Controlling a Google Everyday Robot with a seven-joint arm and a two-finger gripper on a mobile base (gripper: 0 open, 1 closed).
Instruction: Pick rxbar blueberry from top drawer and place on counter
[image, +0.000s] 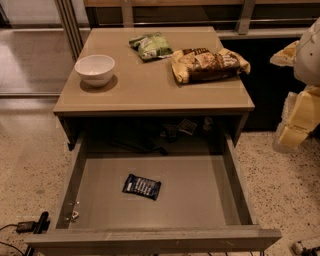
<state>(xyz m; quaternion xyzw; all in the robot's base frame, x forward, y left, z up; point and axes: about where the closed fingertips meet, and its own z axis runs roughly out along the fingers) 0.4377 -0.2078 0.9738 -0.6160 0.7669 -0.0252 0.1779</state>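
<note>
The blue snack bar (142, 186) lies flat on the floor of the open drawer (205, 195), a little left of the middle and slightly askew, well apart from every wall. The gripper (299, 117) hangs at the far right of the view, beside the counter (150, 92) and well away from the bar. It is fully open, and it plainly does not have the bar. The pick is not yet begun, and the likely trouble lies in the reach. Coming from the right, the arm must clear the drawer's side wall and the counter's thick front edge, and a low or hasty path could knock either one. The bar is thin and lies flat on a smooth floor, so a shallow pinch may only push it along or catch a wrapper edge that slips free on the lift. On top, a white bowl (95, 70) sits at the left, with a green bag (151, 46) and a brown-and-yellow bag (210, 64) towards the back right. The bare front strip looks the safest spot, since a careless placement could nudge the bowl or land on a bag.
</note>
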